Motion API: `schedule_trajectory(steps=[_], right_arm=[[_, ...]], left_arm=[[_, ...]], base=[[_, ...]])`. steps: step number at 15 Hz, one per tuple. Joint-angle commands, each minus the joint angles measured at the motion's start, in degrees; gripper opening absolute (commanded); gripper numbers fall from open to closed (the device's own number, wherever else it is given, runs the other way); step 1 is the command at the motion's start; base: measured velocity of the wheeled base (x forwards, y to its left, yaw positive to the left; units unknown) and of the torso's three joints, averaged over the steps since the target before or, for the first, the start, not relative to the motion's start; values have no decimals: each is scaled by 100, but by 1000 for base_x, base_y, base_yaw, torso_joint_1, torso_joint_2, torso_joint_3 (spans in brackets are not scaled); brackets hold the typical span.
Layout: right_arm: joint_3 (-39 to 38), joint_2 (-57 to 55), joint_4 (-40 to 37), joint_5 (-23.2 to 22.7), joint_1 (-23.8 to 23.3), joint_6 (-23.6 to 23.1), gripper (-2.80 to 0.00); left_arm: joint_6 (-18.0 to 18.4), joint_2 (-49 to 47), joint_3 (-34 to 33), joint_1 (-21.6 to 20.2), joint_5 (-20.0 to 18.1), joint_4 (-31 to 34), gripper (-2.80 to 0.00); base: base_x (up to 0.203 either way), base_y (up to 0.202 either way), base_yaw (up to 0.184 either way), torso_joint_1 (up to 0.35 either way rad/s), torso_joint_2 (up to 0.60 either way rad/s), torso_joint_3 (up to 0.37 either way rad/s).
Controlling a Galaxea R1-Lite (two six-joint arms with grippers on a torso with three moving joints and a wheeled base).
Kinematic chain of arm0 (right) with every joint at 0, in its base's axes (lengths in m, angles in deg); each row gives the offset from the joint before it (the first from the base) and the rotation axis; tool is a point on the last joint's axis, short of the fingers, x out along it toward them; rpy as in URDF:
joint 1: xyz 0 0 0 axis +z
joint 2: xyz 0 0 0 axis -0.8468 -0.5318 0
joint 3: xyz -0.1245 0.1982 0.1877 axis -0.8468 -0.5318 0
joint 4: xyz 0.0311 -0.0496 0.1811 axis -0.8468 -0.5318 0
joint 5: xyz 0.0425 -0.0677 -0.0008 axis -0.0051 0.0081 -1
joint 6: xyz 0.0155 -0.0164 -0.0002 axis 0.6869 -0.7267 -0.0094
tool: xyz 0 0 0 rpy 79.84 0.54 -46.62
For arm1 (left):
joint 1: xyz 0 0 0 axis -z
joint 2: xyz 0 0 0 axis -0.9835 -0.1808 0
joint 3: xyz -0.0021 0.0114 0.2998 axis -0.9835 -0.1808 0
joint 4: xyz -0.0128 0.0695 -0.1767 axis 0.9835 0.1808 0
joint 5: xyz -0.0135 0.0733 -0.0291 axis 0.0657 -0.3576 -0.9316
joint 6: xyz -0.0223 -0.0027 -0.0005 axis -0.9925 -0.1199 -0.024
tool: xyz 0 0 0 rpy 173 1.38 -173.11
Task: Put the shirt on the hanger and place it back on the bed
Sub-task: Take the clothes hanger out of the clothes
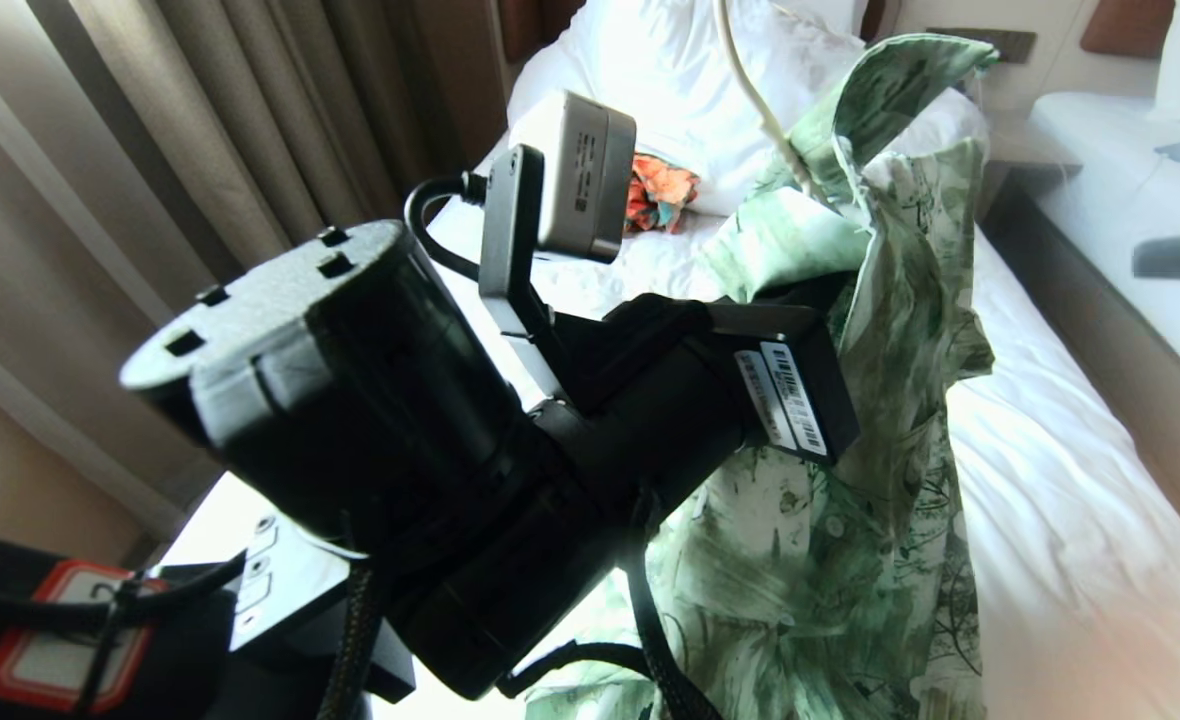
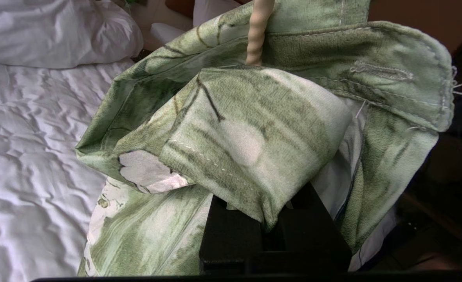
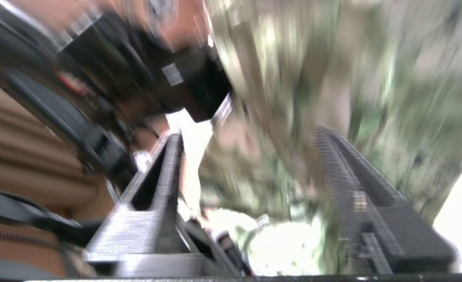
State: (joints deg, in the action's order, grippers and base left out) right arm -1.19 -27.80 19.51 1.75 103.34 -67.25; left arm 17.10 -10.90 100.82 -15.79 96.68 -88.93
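Left wrist view, green floral shirt (image 2: 254, 129) draped on cream hanger (image 2: 257, 35), left fingers (image 2: 274, 235) clenched on shirt, right fingers (image 3: 344, 172) spread

shirt (image 1: 890, 330) hangs over bed (image 1: 1060, 520); sheet beside it bare.

Left arm (image 1: 370, 400): bulky black cylindrical housing, matte, with a flat grey end cap carrying four small rectangular recesses. A grey box-shaped camera module (image 1: 580, 175) sits on a black angled bracket above the wrist, fed by a looped black cable. Two white barcode labels (image 1: 785, 400) are stuck on the black block near the wrist end. Black braided cables run beneath the housing. Below it, a silver plate with slotted holes; beside that, a black body panel bearing a white label with a red-orange border (image 1: 60, 640).

Left gripper (image 2: 274, 239): black, blocky, square-edged.

Right gripper (image 3: 250, 188): two long dark fingers (image 3: 348, 172) with finely ridged inner faces, seen blurred.
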Motion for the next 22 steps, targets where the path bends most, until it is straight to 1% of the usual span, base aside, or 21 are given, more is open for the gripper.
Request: schedule_trajectory(steps=[1, 5, 7, 8, 10, 11, 15, 16, 18, 20, 22], right_arm=[[524, -71, -60, -2, -2, 1, -280], [1820, -854, -182, -3, -232, -6, -280], [2502, -1249, -415, -17, -242, -133, -280], [2622, -1426, -501, -27, -245, -372, -280], [2659, -1559, -709, 21, -264, -1250, -280], [2666, -1579, -775, 32, -269, -1567, 0], [2683, -1684, -787, 37, -249, -2363, 0], [2686, -1697, -794, 37, -228, -2490, 0], [2687, -1699, -788, 37, -23, -2548, 0], [2687, -1807, -768, 78, 21, -2629, 0], [2686, -1959, -737, 246, 198, -2727, 0]], left_arm=[[1, -55, 8, 28, 8, -25, -280], [19, -115, 61, 123, 8, -15, -280], [27, -174, 83, 151, 8, 4, -280], [28, -221, 158, 156, 8, 113, -280], [28, -222, 345, 159, -34, 353, -280], [28, -239, 399, 165, -36, 379, -280], [28, -344, 463, 263, -19, 389, -280], [28, -382, 491, 287, -19, 389, -280], [28, -451, 534, 327, -13, 389, -280], [28, -503, 579, 338, -10, 389, -280], [37, -551, 584, 340, -8, 389, -280]], base=[[0, 0, 0, 0, 0, 0], [0, 0, 0, 0, 0, 0], [0, 0, 0, 0, 0, 0], [0, 0, 0, 0, 0, 0], [0, 0, 0, 0, 0, 0], [0, 0, 0, 0, 0, 0], [0, 0, 0, 0, 0, 0], [0, 0, 0, 0, 0, 0], [0, 0, 0, 0, 0, 0], [0, 0, 0, 0, 0, 0], [0, 0, 0, 0, 0, 0]])
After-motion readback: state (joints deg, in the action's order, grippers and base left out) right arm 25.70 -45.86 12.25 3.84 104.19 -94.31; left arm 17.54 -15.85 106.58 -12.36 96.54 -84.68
